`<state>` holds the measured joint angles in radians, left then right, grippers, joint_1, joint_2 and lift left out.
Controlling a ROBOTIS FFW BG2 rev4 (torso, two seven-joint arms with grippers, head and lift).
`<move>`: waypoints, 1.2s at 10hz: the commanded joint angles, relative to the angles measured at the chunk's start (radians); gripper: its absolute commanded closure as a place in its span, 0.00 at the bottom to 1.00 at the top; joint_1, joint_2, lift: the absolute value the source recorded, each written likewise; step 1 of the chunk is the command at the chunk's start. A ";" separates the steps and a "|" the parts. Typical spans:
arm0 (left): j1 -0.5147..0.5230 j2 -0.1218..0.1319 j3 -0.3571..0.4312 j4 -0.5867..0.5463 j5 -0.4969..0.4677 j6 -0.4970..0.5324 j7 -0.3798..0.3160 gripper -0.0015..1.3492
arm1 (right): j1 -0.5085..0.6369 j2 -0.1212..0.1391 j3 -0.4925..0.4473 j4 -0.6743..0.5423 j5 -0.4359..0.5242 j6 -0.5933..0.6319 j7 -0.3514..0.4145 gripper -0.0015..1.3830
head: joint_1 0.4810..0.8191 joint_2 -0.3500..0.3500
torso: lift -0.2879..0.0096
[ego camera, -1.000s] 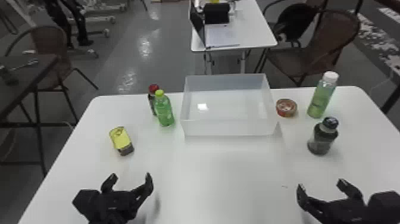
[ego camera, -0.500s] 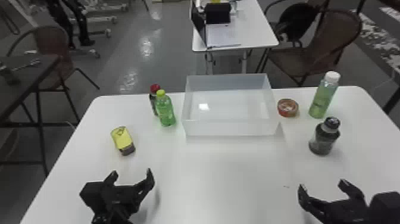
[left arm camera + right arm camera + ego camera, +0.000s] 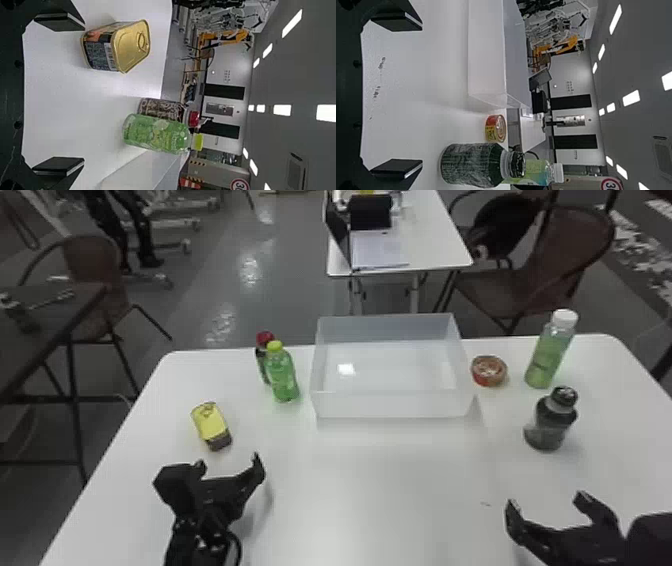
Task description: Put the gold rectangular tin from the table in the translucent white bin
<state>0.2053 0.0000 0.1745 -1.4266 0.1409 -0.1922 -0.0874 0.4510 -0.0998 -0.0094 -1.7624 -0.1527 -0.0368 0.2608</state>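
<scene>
In the head view, the gold rectangular tin (image 3: 210,422) stood upright on the white table (image 3: 380,490), a little ahead of the left gripper (image 3: 228,462), whose fingers were spread with nothing between them. The tin lay more in line with the outer finger than with the middle of the gap, so a straight advance could have nudged it away. The green bottle (image 3: 283,377) and the red-capped bottle (image 3: 264,357) stood between it and the translucent white bin (image 3: 392,405); a low carry could have toppled them, or caught the tin on the bin's wall. The right gripper (image 3: 546,501), also spread and holding nothing, sat close to the black-capped bottle (image 3: 550,422), which a careless sweep could have knocked.

In the left wrist view, the tin's ring-pull lid (image 3: 133,45) faced up and its body was set nearer one finger than the other. Closing without centring would probably have dragged or twisted it, and a bite on the smooth rim alone might have slipped.

In the right wrist view, the round can (image 3: 496,128) stood beside the bin, at risk only if that arm joined in.
</scene>
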 commanded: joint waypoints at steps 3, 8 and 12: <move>-0.126 -0.003 0.013 0.107 -0.026 0.023 0.009 0.08 | -0.012 0.002 0.005 0.007 -0.002 0.000 0.003 0.06 | 0.63 0.70 | 0.66; -0.258 0.005 0.065 0.230 -0.110 0.073 0.057 0.08 | -0.028 0.003 0.006 0.017 -0.002 0.002 0.021 0.06 | 0.63 0.75 | 0.66; -0.316 0.044 0.083 0.284 -0.165 0.132 0.106 0.11 | -0.034 0.005 0.006 0.023 -0.004 0.003 0.034 0.06 | 0.63 0.78 | 0.66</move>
<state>-0.1064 0.0405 0.2502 -1.1435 -0.0074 -0.0780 0.0170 0.4173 -0.0951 -0.0031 -1.7405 -0.1566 -0.0343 0.2943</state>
